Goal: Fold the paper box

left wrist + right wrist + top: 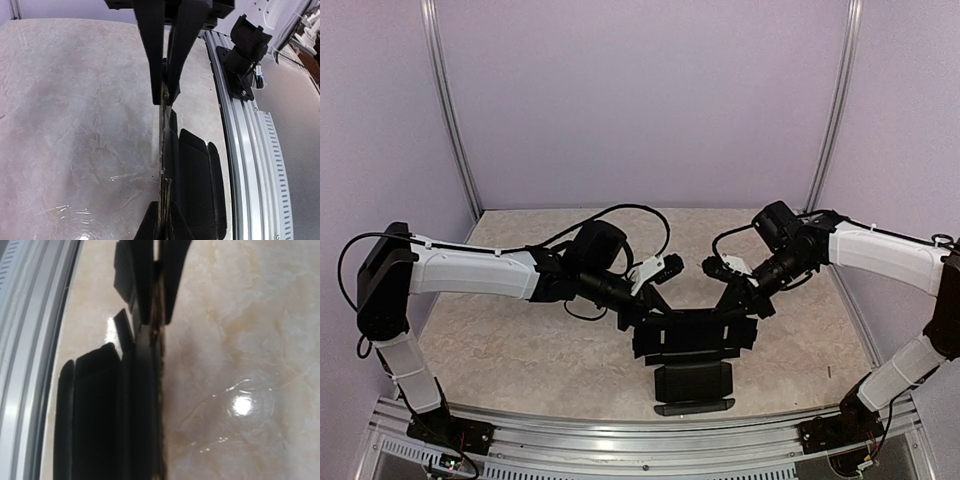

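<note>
Two grippers meet on the paper box [692, 342], which sits at the middle of the table [510, 350], close to its near edge and between the arms; the left gripper [638, 322] is clamped on the box's left end and the right gripper [747, 308] on its right end. The box is matte black thin cardboard, partly folded; from above it shows a wide band with small tabs jutting at both ends, and a narrower rounded panel reaching towards the near rail.

In the left wrist view the gripper [164, 98] has its fingers [150, 55] pressed together on a thin raw edge of the box [197, 185], whose creased panels spread towards the aluminium rail [250, 165]. In the right wrist view the gripper [157, 315] likewise pinches the cardboard edge; the box [100, 415] fans out to the left in dark layers.

From above, black fingers and black card merge, so the exact grip points are hard to make out; whether the box rests on the table or hangs just above it I cannot tell; both wrist views cut the box off at the bottom edge.
</note>
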